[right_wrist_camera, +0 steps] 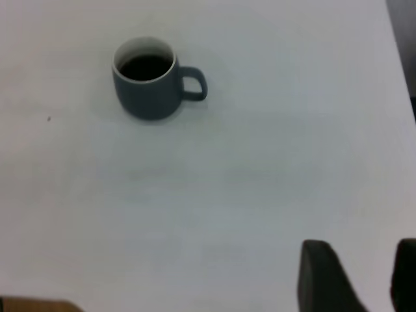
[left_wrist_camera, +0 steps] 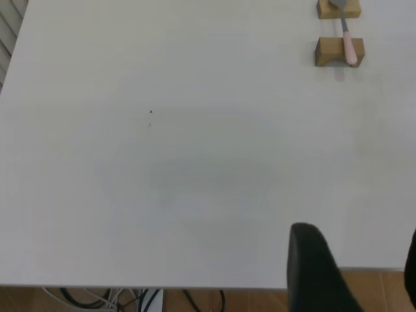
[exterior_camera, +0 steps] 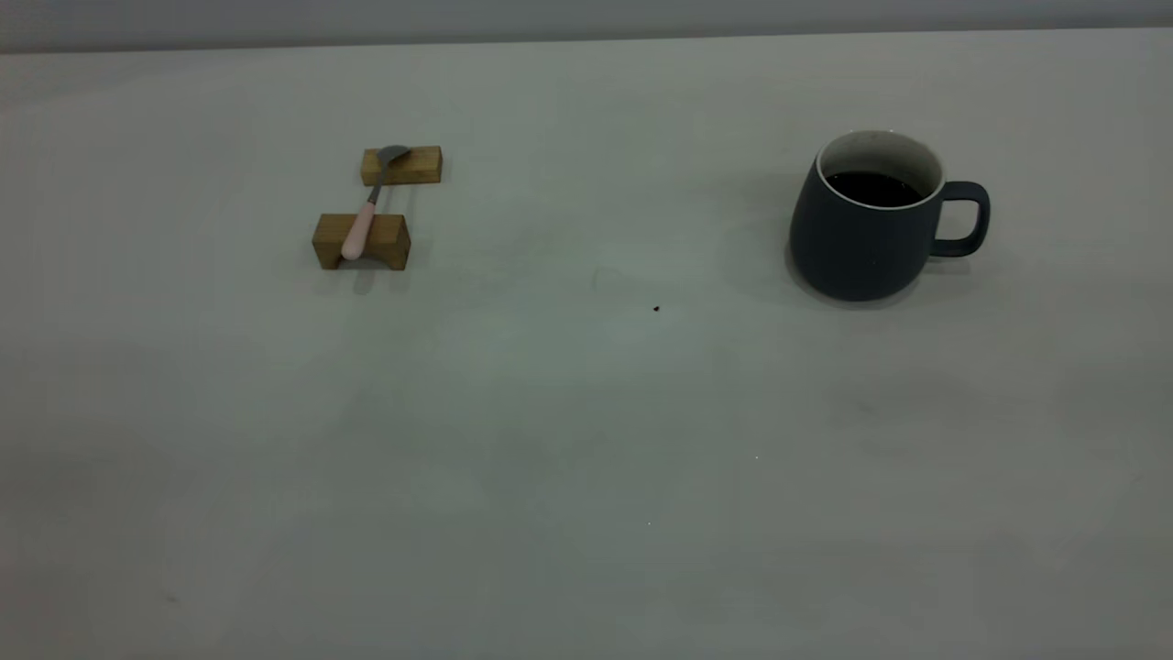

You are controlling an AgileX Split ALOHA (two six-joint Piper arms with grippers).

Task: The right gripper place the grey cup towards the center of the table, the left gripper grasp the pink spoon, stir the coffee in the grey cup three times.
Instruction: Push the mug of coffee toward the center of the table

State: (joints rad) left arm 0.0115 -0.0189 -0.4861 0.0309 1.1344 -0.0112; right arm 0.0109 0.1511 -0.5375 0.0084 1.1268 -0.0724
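Nearest each wrist camera, black fingers [left_wrist_camera: 318,273] of the left gripper [left_wrist_camera: 364,273] and those of the right gripper [right_wrist_camera: 361,279] are seen spread apart, holding nothing, at the near edge of the counter [exterior_camera: 586,458]. Neither arm is seen in the exterior view. The cup [exterior_camera: 869,218], filled with dark coffee [exterior_camera: 872,189], is found upright at the right side, handle outward, not yet moved to the centre. The spoon [exterior_camera: 368,206] is found bridging two wooden blocks [exterior_camera: 361,241] at the left, ungrasped. No step is judged complete; placing, grasping and stirring remain.
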